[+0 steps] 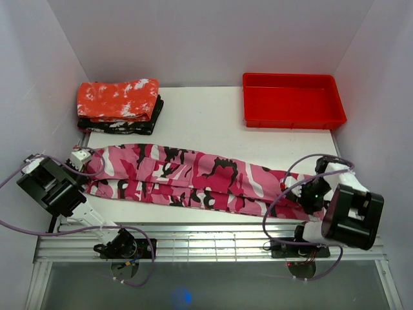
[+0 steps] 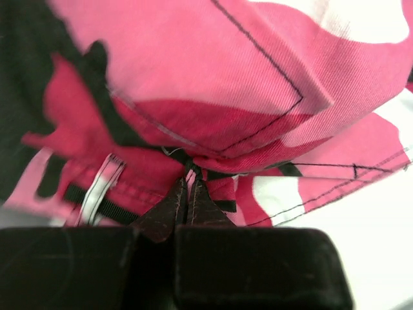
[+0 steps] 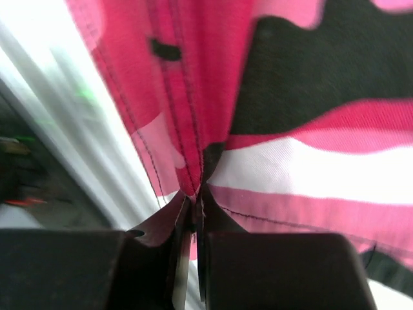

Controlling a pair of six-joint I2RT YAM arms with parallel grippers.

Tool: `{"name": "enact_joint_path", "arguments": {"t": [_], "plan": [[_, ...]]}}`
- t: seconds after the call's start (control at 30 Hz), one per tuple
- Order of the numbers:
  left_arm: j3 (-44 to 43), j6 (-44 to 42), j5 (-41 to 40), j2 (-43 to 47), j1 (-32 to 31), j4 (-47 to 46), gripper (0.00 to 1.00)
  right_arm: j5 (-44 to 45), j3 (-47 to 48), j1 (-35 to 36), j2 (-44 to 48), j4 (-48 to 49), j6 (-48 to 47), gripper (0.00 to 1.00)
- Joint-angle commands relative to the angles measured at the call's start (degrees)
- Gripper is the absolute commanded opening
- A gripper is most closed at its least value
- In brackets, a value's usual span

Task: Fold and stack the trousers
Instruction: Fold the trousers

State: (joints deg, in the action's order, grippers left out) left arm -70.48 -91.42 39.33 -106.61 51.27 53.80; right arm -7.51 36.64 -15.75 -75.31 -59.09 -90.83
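Observation:
The pink camouflage trousers (image 1: 193,175) lie stretched lengthwise across the table, folded leg on leg, waist at the left and leg ends at the right. My left gripper (image 1: 82,157) is shut on the waist end; in the left wrist view its tips (image 2: 188,187) pinch the cloth (image 2: 213,77) by a belt loop. My right gripper (image 1: 303,192) is shut on the leg ends; in the right wrist view its tips (image 3: 197,194) pinch a seamed edge of the cloth (image 3: 310,97).
A folded red cloth with white speckles (image 1: 118,100) lies on a dark folded garment (image 1: 122,123) at the back left. A red tray (image 1: 292,100) stands at the back right. White walls close in left, right and back. A metal rail (image 1: 206,242) runs along the near edge.

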Motion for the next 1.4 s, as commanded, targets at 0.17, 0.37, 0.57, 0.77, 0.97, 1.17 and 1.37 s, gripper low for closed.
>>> {"name": "enact_joint_path", "arguments": {"t": [0.17, 0.37, 0.57, 0.77, 0.97, 1.17, 1.37], "plan": [[11.76, 2.11, -0.67, 11.86, -7.48, 1.84, 0.0, 4.26, 18.44, -7.45, -16.16, 12.95, 0.47, 0.08], [4.93, 5.81, 1.36, 11.6, -11.1, 2.01, 0.0, 2.41, 30.23, -7.37, -19.43, 9.09, 2.23, 0.08], [-25.88, 5.46, 4.77, 2.33, -11.28, 9.01, 0.0, -0.13, 40.93, -8.33, -19.78, 3.66, 1.27, 0.08], [-34.13, 1.43, 6.02, 0.95, -10.84, 10.54, 0.0, -0.93, 41.68, -10.35, -18.13, 1.35, -2.32, 0.08], [-10.86, -13.59, 2.34, 12.54, -7.41, 6.5, 0.0, 0.82, 25.69, -13.34, -11.01, 7.12, -8.74, 0.08], [12.18, -19.76, -7.32, 17.13, -4.42, 0.62, 0.0, 3.81, 15.23, -14.49, -9.41, 13.64, -11.74, 0.08], [18.98, -14.32, -15.24, 11.87, -4.33, -7.92, 0.0, 5.05, 15.03, -14.4, -12.67, 16.29, -9.37, 0.08]]}}
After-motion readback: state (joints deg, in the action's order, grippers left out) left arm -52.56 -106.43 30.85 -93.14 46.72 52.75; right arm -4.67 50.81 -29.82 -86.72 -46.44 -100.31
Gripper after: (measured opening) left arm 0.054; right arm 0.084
